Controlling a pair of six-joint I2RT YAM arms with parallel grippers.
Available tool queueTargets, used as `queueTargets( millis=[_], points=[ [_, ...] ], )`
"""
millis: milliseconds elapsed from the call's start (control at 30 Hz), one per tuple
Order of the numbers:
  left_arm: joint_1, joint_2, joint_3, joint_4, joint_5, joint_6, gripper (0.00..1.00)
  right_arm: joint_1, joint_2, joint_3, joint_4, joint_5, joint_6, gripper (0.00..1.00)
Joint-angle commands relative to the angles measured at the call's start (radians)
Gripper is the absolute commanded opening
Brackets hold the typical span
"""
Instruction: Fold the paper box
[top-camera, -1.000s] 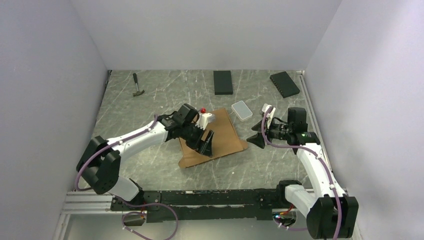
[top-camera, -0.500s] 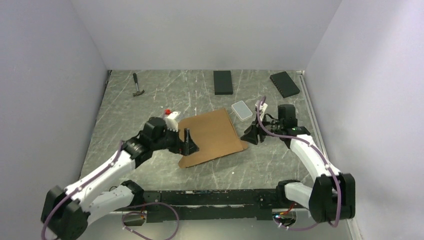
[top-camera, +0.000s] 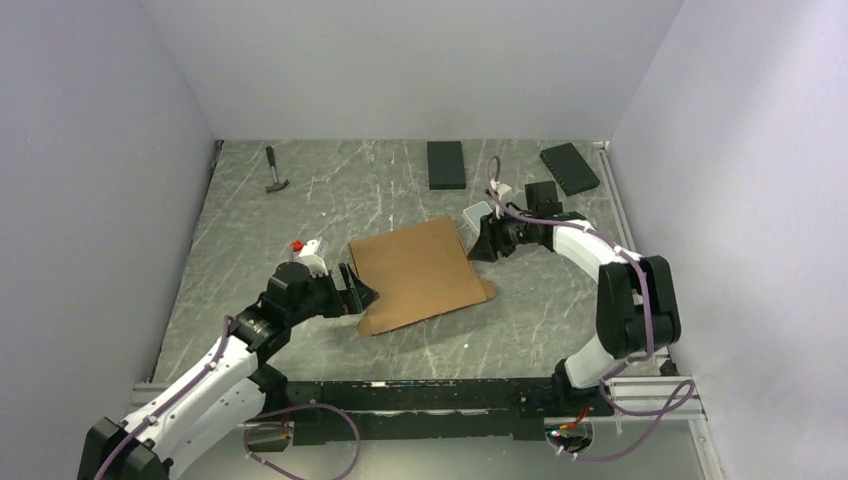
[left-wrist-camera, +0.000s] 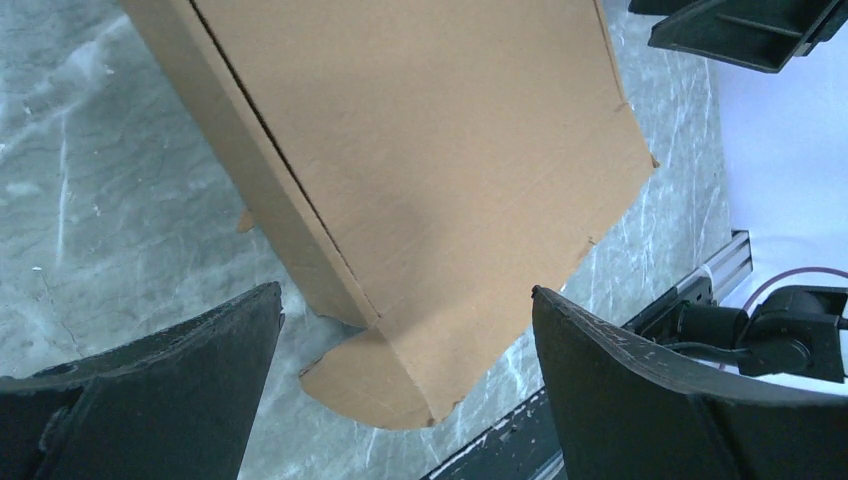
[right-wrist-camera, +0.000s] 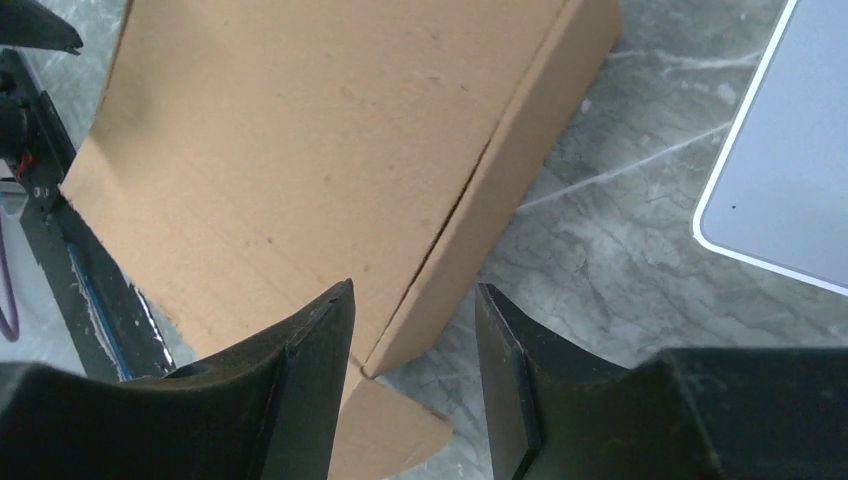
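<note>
Grey marbled stone covers the worktop (top-camera: 300, 215), which is boxed in by plain white walls on the left, far and right sides. The paper box (top-camera: 418, 272) lies low and flat near the middle of it, plain brown top upward, turned slightly askew to the worktop's edges. A small rounded flap pokes out flat onto the stone at its near left corner.

The left claw (top-camera: 352, 290) sits just off the box's left edge, low over the stone. Its two dark fingers (left-wrist-camera: 180, 390) are spread wide, and its wrist view shows the box's near corner in the gap between them. Neither finger touches the cardboard, and the claw holds nothing.

The right claw (top-camera: 478, 240) reaches in from the far right to the box's right edge. Its fingers stand partly apart. In its wrist view one finger (right-wrist-camera: 300, 370) hangs over the brown top and the other over bare stone, with the box's side wall running into the gap. I cannot tell whether either finger touches the cardboard, but the wall is not squeezed between them.

A small translucent white case (right-wrist-camera: 780, 170) lies on the stone just right of the box's far right corner. Two black slabs (top-camera: 446, 164) (top-camera: 569, 168) rest near the far wall, and a hammer (top-camera: 275, 172) lies at the far left.
</note>
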Motion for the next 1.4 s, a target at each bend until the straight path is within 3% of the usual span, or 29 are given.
queueTargets(
  millis=[0,200,400,800,1367],
  points=[
    [0.012,-0.026,-0.044,0.112,-0.027,-0.083,1.00,0.002,0.068,0.045,0.032,-0.009,0.055,0.51],
    [0.018,-0.031,-0.130,0.248,-0.004,-0.164,1.00,0.000,0.122,0.029,0.072,-0.070,0.118,0.50],
    [0.022,-0.031,-0.172,0.298,-0.005,-0.211,0.99,-0.005,0.167,0.028,0.087,-0.029,0.149,0.45],
    [0.023,0.048,-0.221,0.403,-0.037,-0.371,0.99,-0.089,0.212,0.000,0.106,0.011,0.188,0.13],
    [0.023,0.319,-0.281,0.740,-0.018,-0.513,1.00,-0.134,0.273,-0.003,0.116,-0.021,0.240,0.07]
  ],
)
